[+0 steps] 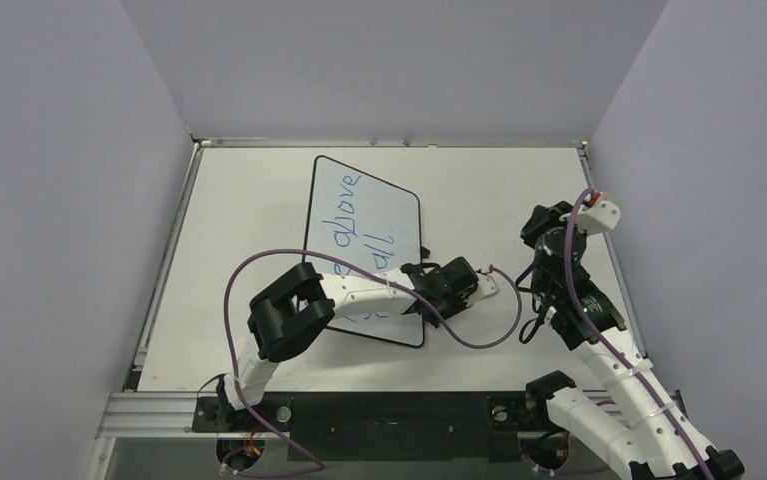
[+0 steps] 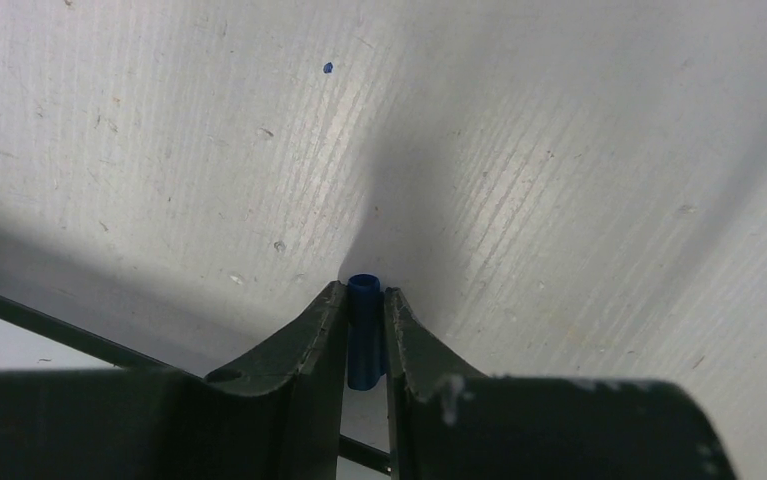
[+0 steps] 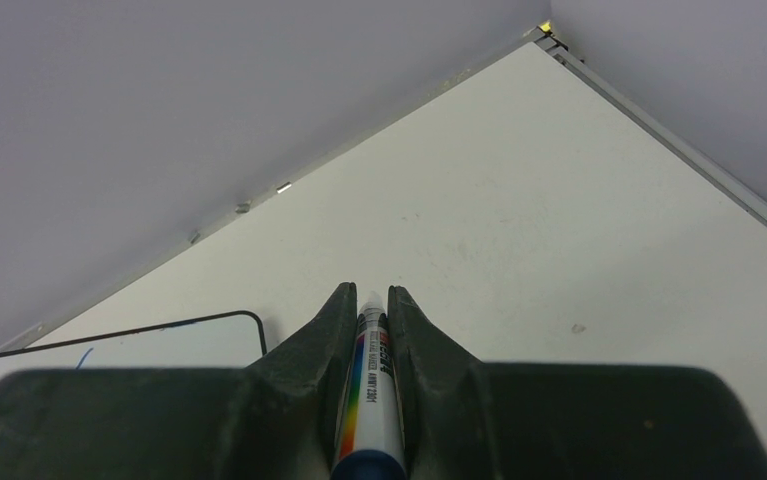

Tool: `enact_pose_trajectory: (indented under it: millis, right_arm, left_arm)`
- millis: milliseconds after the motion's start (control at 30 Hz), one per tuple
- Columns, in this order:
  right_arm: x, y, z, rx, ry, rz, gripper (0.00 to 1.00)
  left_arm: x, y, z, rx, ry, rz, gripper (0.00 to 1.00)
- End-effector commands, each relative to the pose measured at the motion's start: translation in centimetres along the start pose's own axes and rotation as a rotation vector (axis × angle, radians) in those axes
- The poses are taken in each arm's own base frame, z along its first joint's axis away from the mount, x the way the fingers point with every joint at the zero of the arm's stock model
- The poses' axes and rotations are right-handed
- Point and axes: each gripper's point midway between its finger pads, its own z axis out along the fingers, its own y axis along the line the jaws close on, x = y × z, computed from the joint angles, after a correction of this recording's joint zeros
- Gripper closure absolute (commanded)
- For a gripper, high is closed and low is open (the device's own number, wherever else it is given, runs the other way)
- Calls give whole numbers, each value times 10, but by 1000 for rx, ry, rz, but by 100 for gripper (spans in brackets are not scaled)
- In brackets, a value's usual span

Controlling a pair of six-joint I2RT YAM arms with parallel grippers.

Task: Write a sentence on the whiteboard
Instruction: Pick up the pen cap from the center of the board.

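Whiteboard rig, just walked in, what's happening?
The right gripper is shut on a marker, held up to the right of the whiteboard. The left gripper pinches a small blue cap, probably the marker's, over the table by the board's right edge. The sentence is on the board in blue, so capping looks next.

Overhead, two wrist close-ups; whiteboard (image 1: pixel 400 211) shared

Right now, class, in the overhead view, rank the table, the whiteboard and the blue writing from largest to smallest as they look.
1. table: clearly largest.
2. whiteboard: lies on the table and covers only part of it.
3. blue writing: smallest, all within the whiteboard, partly hidden.
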Motion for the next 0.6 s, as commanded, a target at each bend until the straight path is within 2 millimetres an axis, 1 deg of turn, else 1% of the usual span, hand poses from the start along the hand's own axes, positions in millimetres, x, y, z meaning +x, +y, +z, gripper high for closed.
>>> enact_pose_trajectory:
  millis: [0,100,200,267,367,433,467,500,533,567]
  right_arm:
    - [-16,8,0,-24,-41,29,100]
    - [-16,6,1,-16,-44,24,100]
    - [-17,4,1,-5,-49,13,100]
    - [-18,2,0,0,-54,9,100]
    - [-19,-1,-1,6,-59,4,100]
    - [-19,-2,-2,7,-60,2,100]
    - [-19,-3,-3,8,-61,1,100]
    - [-18,-3,-3,10,-60,-2,100]
    - [-18,-4,-3,12,-62,-3,100]
    - [-18,-5,-3,14,-62,-5,100]
  left_arm:
    - [-11,-11,1,51,-14,2,89]
    - [-16,-23,0,99,-35,-5,90]
    - [-27,-37,0,155,-75,-5,90]
    - [-32,-42,0,166,-86,-3,90]
    - [-33,-41,8,157,-79,-4,88]
    - [-33,-40,11,148,-77,-6,83]
    - [-34,-40,10,146,-78,-9,74]
    - [-34,-39,10,142,-81,-11,70]
    - [-37,-39,7,139,-92,-13,63]
    - [-37,-37,6,132,-93,-16,60]
